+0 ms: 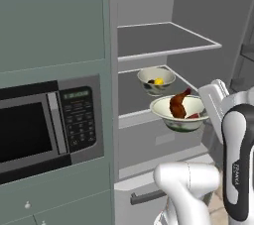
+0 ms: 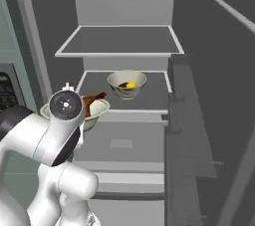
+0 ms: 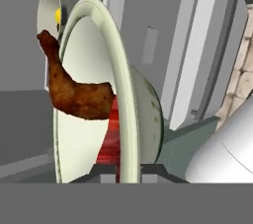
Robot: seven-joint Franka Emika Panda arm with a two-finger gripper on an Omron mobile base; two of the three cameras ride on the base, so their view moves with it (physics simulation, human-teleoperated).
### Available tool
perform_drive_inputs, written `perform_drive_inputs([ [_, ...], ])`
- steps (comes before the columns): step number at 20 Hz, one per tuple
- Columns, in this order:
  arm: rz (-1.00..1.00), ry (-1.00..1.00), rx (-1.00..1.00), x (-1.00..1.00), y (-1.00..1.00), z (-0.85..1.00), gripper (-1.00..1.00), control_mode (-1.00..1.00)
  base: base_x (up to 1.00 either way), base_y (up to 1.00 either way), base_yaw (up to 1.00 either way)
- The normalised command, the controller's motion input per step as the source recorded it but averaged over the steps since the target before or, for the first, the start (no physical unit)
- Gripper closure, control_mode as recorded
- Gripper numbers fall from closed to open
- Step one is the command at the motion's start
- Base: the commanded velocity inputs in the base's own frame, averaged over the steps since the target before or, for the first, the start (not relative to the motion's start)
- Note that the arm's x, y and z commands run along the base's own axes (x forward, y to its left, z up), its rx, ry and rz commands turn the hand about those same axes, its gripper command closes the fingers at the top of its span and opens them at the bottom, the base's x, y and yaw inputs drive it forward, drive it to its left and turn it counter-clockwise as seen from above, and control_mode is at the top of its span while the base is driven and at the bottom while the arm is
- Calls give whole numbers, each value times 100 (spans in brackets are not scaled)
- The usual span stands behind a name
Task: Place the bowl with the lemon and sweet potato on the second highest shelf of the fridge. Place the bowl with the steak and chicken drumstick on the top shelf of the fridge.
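Note:
My gripper [image 3: 122,172] is shut on the near rim of a pale bowl [image 1: 179,114] holding the chicken drumstick [image 1: 178,104] and the red steak [image 1: 194,116]. It holds the bowl in the air just in front of the open fridge [image 1: 149,1], level with the front edge of the second highest shelf [image 1: 130,95]. On that shelf stands the other bowl [image 1: 156,81] with the lemon [image 1: 158,81] and a small dark lump, the sweet potato [image 2: 122,84]. The top shelf [image 1: 168,40] above is bare. In the hand view the drumstick [image 3: 79,94] lies over the steak [image 3: 111,139].
A black-windowed microwave [image 1: 44,125] sits in the cabinet wall left of the fridge. The open fridge door [image 2: 189,120] with its racks stands on the right. Below the shelves is a drawer front [image 1: 149,194]. My own arm [image 2: 60,130] hides part of the held bowl in the right base view.

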Motion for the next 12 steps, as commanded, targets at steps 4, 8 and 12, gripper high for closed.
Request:
perform_drive_inputs([
  [4,0,0,0,0,0,0,100,100,13,-35,6],
  [8,0,-15,-2,8,1,34,100,-100,2,-1,0],
  [12,0,-27,-2,-12,0,81,100,-100,0,0,0],
])
